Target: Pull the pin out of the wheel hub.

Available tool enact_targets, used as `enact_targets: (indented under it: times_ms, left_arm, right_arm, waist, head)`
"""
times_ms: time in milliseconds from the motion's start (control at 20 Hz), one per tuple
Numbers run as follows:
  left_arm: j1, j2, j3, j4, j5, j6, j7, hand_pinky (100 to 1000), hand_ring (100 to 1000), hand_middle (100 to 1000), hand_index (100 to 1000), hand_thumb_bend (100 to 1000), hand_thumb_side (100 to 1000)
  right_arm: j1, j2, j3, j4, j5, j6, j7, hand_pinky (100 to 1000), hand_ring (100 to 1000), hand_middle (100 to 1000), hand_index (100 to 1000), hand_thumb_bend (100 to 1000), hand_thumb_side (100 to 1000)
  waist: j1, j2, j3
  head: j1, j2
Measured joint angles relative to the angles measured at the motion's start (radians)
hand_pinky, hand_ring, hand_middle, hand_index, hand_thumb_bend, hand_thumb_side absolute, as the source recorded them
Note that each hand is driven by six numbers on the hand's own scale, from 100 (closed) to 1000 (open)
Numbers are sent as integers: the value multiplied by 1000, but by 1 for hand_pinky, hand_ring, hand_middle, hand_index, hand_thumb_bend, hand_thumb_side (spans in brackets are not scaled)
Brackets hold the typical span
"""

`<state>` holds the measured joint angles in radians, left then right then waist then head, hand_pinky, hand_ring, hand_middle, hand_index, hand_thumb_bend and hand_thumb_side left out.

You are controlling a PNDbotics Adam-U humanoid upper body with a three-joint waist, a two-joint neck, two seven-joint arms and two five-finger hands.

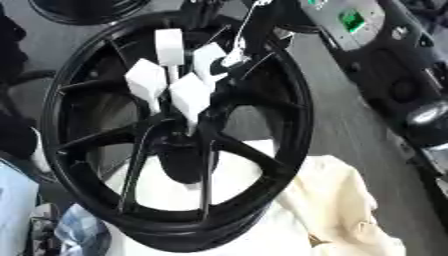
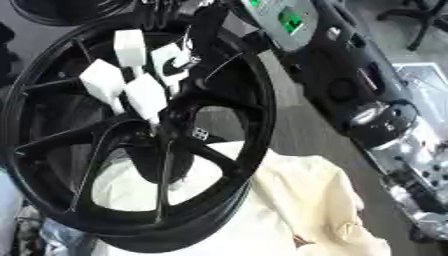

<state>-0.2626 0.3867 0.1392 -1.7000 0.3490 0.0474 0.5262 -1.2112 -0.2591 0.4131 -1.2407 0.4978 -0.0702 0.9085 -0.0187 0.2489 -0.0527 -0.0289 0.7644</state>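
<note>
A black spoked wheel (image 1: 289,125) leans tilted on a cream cloth. Several pins with white block heads stick out of its hub (image 1: 179,137). My right hand (image 1: 241,47) comes down from the top, dark against the rim. Its fingers are at the upper right pin (image 2: 166,57), and in the right eye view a dark finger (image 2: 185,62) curls over that white head. The other pin heads (image 1: 145,79) stand untouched beside it. The pins' lower ends are hidden in the dark hub. My left hand shows in neither view.
My black right arm with a silver joint (image 1: 427,113) and a green-lit panel (image 2: 289,21) runs along the right. The cream cloth (image 1: 341,200) spreads under the wheel. Another dark rim (image 1: 87,10) lies at the top left. Blue fabric (image 1: 17,200) shows at the lower left.
</note>
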Motion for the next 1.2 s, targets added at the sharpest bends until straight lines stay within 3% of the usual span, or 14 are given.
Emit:
enact_targets:
  times_ms: [650, 1200]
  left_arm:
    - [6, 0, 0, 6, 0, -1, 1, 744, 768, 738, 709, 241, 818]
    - [6, 0, 0, 9, 3, 1, -2, 746, 769, 738, 710, 235, 821]
  right_arm:
    - [32, 10, 5, 28, 15, -41, -1, 864, 819, 775, 872, 448, 196]
    - [33, 17, 14, 36, 48, -47, -1, 855, 809, 762, 855, 407, 109]
  waist:
    - [4, 0, -1]
    - [7, 0, 3]
  head:
    - [0, -2]
    - [-4, -3]
